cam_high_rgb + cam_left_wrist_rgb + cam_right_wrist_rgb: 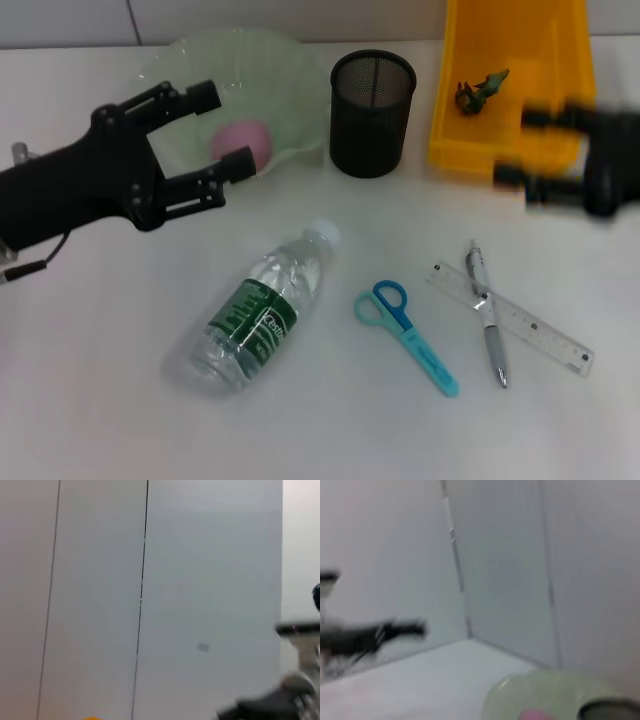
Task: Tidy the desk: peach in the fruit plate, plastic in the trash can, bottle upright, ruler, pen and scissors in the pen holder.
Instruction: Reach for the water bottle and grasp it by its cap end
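Note:
A pink peach lies in the pale green fruit plate; both also show in the right wrist view, the peach in the plate. My left gripper is open and empty, just in front of the plate. A clear bottle lies on its side. Blue scissors, a pen and a clear ruler lie on the table. The black mesh pen holder stands upright. Crumpled plastic lies in the yellow bin. My right gripper is open, by the bin's front edge.
The white table has bare room at the front left. A white wall stands behind the table. The pen lies across the ruler. The left wrist view shows mostly wall, with the other arm at the edge.

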